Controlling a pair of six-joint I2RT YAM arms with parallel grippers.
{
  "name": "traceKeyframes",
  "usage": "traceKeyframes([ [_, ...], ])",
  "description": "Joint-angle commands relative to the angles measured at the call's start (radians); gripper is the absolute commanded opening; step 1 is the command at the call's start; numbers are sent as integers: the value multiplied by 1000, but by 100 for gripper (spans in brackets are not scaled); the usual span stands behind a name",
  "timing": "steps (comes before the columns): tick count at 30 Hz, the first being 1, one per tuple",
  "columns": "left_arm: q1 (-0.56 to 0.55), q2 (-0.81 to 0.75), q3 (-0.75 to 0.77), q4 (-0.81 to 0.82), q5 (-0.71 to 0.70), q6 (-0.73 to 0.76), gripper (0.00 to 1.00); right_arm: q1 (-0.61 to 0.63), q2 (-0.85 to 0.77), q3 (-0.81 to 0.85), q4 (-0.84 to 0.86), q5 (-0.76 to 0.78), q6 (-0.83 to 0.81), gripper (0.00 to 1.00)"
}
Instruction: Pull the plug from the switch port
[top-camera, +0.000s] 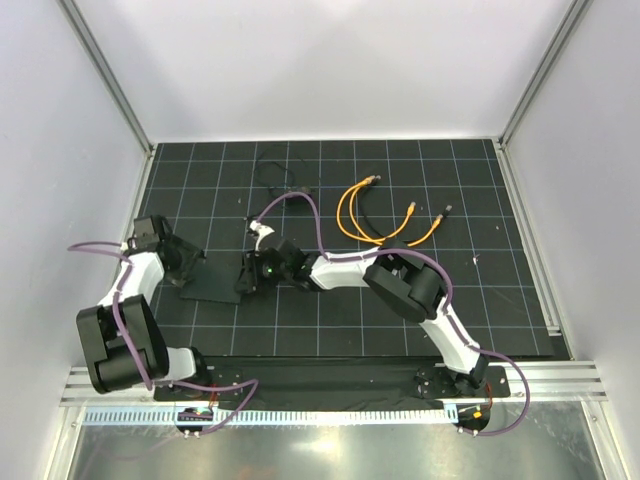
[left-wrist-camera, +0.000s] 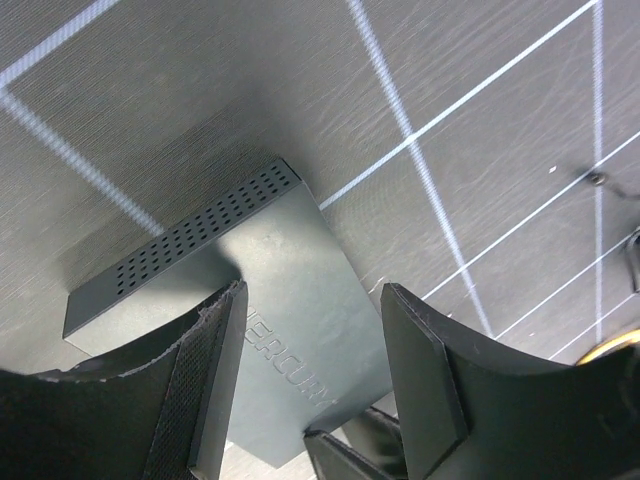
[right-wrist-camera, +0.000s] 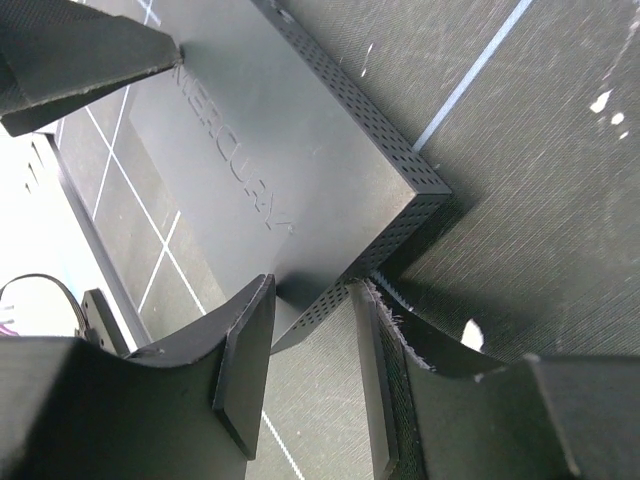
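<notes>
My left jaws stand well open just above the switch (top-camera: 212, 285), which lies flat on the desk (top-camera: 400, 330) between my two arms. My right jaws, set narrower, straddle its perforated edge near a corner; I cannot tell whether they grip it.

- Switch (left-wrist-camera: 290, 300): matte black all over. The side wall just ahead of the left gripper (left-wrist-camera: 315, 296) carries a regular grid of small round holes, and the top has lettering in the same black.
- Fingers (right-wrist-camera: 245, 360) of the right gripper (right-wrist-camera: 312, 290): black.
- Floor mat (top-camera: 400, 170): black with a fine weave, ruled in thin white squares. White flecks lie to the right gripper's right.
- Patch cables (top-camera: 350, 210), beyond the right gripper: orange with pale ends.
- Arm cabling (top-camera: 312, 215): purple.
- Left arm (top-camera: 135, 280) and right arm (top-camera: 455, 335): white links, black joints.
- Indicator light (top-camera: 268, 268) behind the right gripper: green.
</notes>
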Motion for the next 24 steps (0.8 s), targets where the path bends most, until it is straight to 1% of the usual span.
traceKeyframes([
  [1,-3,127,-42,-3,-17,1,60,-10,14,38,65,3,4,44],
  [4,-3,108,-14,-44,-67,4,64,-18,23,54,58,-17,6,44],
  [5,-3,96,3,-61,-124,4,67,-18,23,57,59,-22,7,44],
  [9,-3,-16,12,-162,-213,-5,69,-20,20,60,61,-28,6,44],
  [11,-3,-97,-5,-182,-229,-20,70,-18,21,60,62,-31,7,44],
  [13,-3,-170,-51,-217,-204,-58,70,-18,21,60,64,-34,7,44],
  [17,-3,-251,-88,-249,-167,-91,69,-18,20,57,64,-35,9,44],
  [21,-3,-262,-135,-231,-111,-134,67,-18,14,49,67,-40,9,44],
  [24,-3,-220,-137,-201,-86,-151,66,-18,11,46,67,-37,6,44],
])
